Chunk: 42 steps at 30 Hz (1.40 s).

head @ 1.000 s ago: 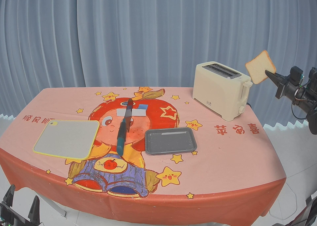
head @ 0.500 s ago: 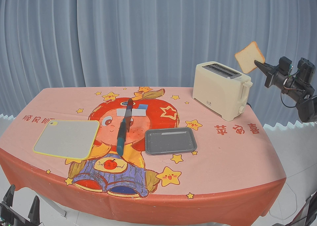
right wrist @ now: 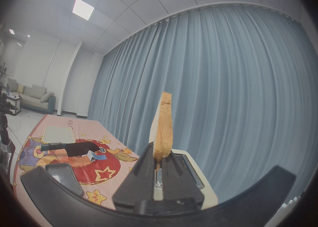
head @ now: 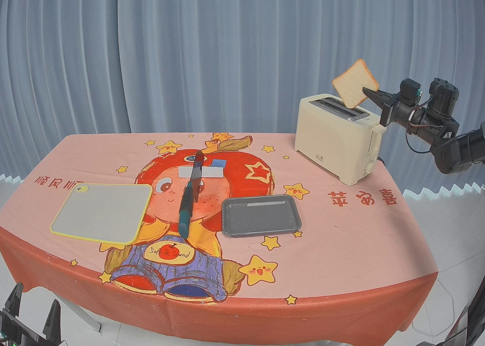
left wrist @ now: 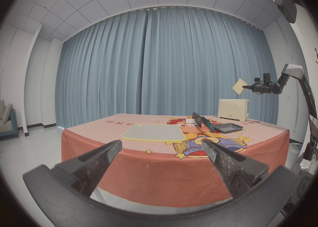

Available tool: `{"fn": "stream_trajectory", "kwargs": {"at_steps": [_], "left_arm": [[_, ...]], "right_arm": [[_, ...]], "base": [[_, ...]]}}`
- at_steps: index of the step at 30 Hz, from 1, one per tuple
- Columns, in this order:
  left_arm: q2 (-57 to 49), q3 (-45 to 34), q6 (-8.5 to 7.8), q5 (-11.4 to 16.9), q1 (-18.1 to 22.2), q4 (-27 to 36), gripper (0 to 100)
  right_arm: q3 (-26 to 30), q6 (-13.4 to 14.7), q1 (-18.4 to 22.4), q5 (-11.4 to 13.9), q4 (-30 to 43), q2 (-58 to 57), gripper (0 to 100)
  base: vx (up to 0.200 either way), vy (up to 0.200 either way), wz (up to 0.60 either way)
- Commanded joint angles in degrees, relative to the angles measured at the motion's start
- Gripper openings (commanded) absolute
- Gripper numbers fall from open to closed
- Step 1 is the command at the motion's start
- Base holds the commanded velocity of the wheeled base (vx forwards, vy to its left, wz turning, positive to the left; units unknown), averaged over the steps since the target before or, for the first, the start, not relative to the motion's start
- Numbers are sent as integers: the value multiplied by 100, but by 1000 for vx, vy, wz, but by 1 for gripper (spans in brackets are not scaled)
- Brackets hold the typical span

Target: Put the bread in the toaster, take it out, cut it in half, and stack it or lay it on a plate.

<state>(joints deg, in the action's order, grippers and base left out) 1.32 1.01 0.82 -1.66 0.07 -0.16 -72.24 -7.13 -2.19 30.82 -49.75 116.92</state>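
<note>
The bread [head: 354, 83] hangs tilted just above the toaster [head: 337, 135], over its slots, pinched at its lower edge by my right gripper [head: 366, 91]. I judge it light, soft and easily torn, best held gently at the crust. My left gripper [left wrist: 162, 151] is spread and empty, well away from the toaster. The small mark on the toaster's front is too small to read.

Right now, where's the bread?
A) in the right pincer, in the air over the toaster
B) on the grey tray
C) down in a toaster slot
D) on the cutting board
A: the right pincer is shut on the bread, holding it in the air above the top of the toaster, clear of the slots.
</note>
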Motion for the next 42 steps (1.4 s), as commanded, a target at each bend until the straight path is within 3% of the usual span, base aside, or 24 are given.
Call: {"fn": "stream_trajectory", "kwargs": {"at_steps": [1,8,33,42], "left_arm": [[9,-101,-3,-1,1,-2,100],[9,-101,6,-1,1,-2,100],[9,-101,-3,-1,1,-2,100],[9,-101,6,-1,1,-2,100]], "right_arm": [[-519,-16,-35,3,203,454,0],[-1161,-16,0,3,352,920,0],[-1134,-122,158,-6,501,938,0],[-1055,-306,149,-6,510,982,0]], "base": [[0,0,0],[0,0,0],[0,0,0],[0,0,0]]}}
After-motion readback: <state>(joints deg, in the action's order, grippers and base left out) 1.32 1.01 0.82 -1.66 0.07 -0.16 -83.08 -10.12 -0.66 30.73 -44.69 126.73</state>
